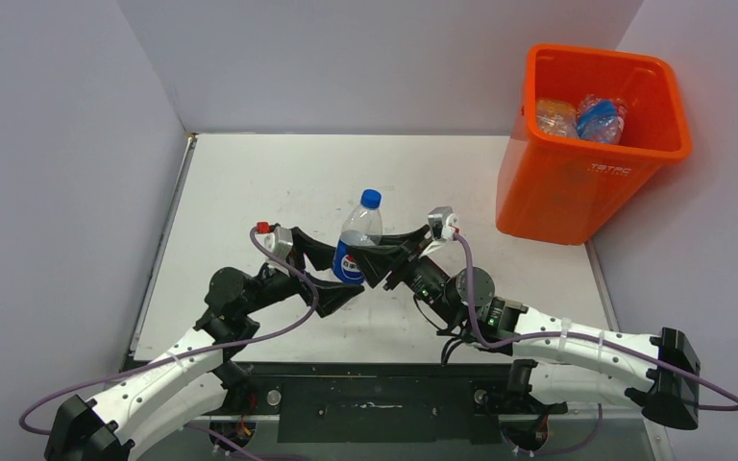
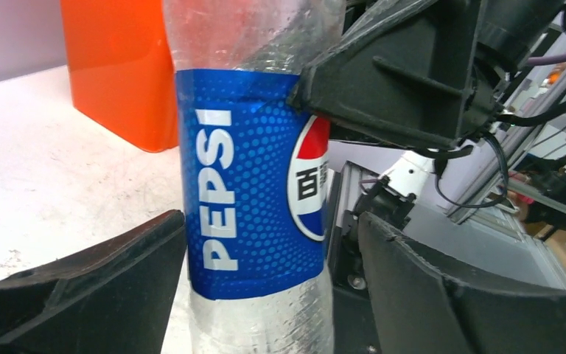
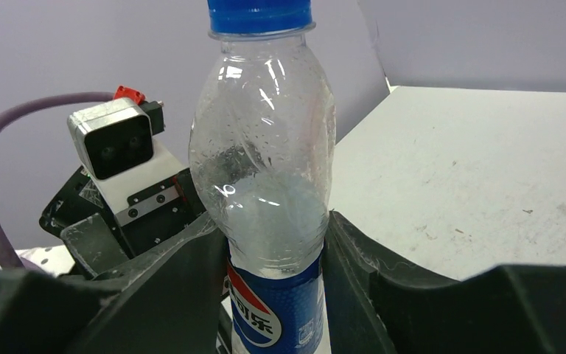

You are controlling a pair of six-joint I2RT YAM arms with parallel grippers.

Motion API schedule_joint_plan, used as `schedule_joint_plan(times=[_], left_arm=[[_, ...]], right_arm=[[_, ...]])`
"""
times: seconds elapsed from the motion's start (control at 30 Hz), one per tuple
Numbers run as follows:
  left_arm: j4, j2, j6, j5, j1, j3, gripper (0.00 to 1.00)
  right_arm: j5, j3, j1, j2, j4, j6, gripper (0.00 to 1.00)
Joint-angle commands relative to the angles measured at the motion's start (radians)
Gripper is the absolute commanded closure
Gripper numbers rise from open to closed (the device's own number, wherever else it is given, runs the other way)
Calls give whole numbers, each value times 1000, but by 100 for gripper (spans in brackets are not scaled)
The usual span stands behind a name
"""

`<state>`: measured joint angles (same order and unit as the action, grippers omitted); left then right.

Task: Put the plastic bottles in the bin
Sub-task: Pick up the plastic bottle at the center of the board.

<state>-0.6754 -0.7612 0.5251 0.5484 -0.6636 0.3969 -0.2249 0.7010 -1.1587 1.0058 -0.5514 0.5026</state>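
Note:
One clear plastic bottle point(image 1: 360, 238) with a blue cap and a blue Pepsi label is held upright in the air above mid-table. My right gripper point(image 1: 381, 264) is shut on it: in the right wrist view both fingers press the bottle point(image 3: 269, 184) at the top of its label, around my right gripper point(image 3: 276, 254). My left gripper point(image 1: 339, 279) is open around the same bottle point(image 2: 250, 184); its left finger point(image 2: 118, 280) is at the label's edge and its right finger point(image 2: 442, 295) stands apart. The orange bin point(image 1: 577, 182) stands at the far right with crushed bottles point(image 1: 581, 117) inside.
The bin's wall point(image 2: 121, 66) shows behind the bottle in the left wrist view. The right gripper's black body point(image 2: 405, 74) crowds the bottle's upper right. The left wrist camera block point(image 3: 110, 147) sits close behind the bottle. Purple walls enclose the white table point(image 1: 250, 182).

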Motion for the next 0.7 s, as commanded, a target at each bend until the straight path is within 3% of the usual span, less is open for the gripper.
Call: schedule_joint_plan(times=[0.0, 0.07, 0.27, 0.67], left_arm=[[-27, 14, 2, 47, -10, 23, 11], [-26, 15, -1, 54, -10, 24, 4], [-10, 2, -18, 93, -8, 41, 4], [-104, -22, 43, 122, -8, 24, 3]], right_arm=[[73, 41, 21, -23, 25, -23, 77], [113, 57, 37, -47, 80, -30, 80], [291, 137, 80, -75, 248, -53, 81], [430, 103, 76, -17, 138, -23, 82]])
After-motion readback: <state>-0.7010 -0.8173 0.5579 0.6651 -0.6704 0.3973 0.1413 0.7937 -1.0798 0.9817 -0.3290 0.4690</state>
